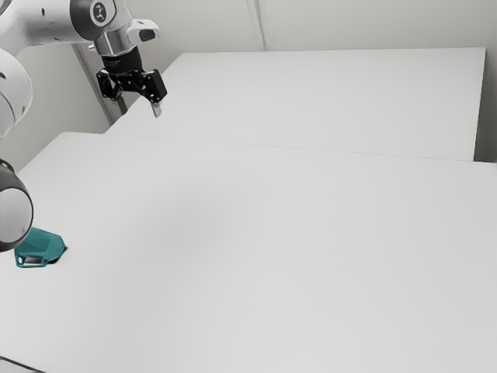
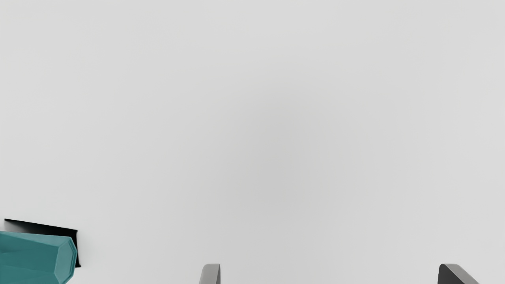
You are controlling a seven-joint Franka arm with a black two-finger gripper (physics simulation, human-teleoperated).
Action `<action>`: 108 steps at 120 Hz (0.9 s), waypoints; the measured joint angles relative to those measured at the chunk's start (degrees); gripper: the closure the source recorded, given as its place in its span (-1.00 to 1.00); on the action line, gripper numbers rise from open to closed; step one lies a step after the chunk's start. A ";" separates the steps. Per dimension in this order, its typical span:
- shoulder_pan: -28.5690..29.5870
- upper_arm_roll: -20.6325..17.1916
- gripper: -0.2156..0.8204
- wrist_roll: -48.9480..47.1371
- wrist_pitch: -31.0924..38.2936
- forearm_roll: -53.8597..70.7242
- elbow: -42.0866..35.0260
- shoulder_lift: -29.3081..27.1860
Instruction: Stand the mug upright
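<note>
- Two fingers (image 2: 210, 275) of the black claw (image 1: 140, 109) stand apart, nothing between them.
- Faceted, hard-looking teal mug (image 1: 43, 245): on its side on the flat white table (image 1: 272, 233), below the claw and outside the finger span.
- Possible faults: straight descent misses the off-centre mug; fingertip contact on sloping facets rolls it; shallow grip slips during tipping.

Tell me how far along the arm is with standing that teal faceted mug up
Nothing looks done: the teal, faceted mug with an angular handle, material unclear, lies on its side on the flat white table. Nothing is in hand: the black two-finger gripper is open above the table, away from the mug. Left is the whole job: grasping, turning and setting the mug on its base.
</note>
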 joint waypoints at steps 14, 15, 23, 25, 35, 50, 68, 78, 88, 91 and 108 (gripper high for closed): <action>0.17 0.04 -0.58 0.08 -0.03 -0.24 -0.43 -0.48; 0.24 0.02 -0.58 0.08 -0.03 -0.34 -0.62 -0.62; 0.09 -0.54 -0.58 0.06 0.00 -0.38 -3.07 -1.90; -0.03 -0.74 -0.58 0.06 0.05 -0.22 -4.20 -2.51; 0.05 -1.22 -0.58 0.13 1.62 0.48 -12.02 -6.75; 0.41 -0.66 -0.58 0.62 6.26 1.12 -22.77 -12.58; 0.26 1.37 -0.58 1.85 12.59 1.38 -33.14 -18.07; 0.19 3.24 -0.58 2.67 16.11 1.40 -37.93 -20.78; 0.93 4.75 -0.58 3.48 19.18 1.38 -41.58 -23.08; 0.91 5.27 -0.58 3.72 20.00 1.35 -42.50 -23.58; 0.72 9.22 -0.58 5.33 23.77 0.90 -46.96 -25.99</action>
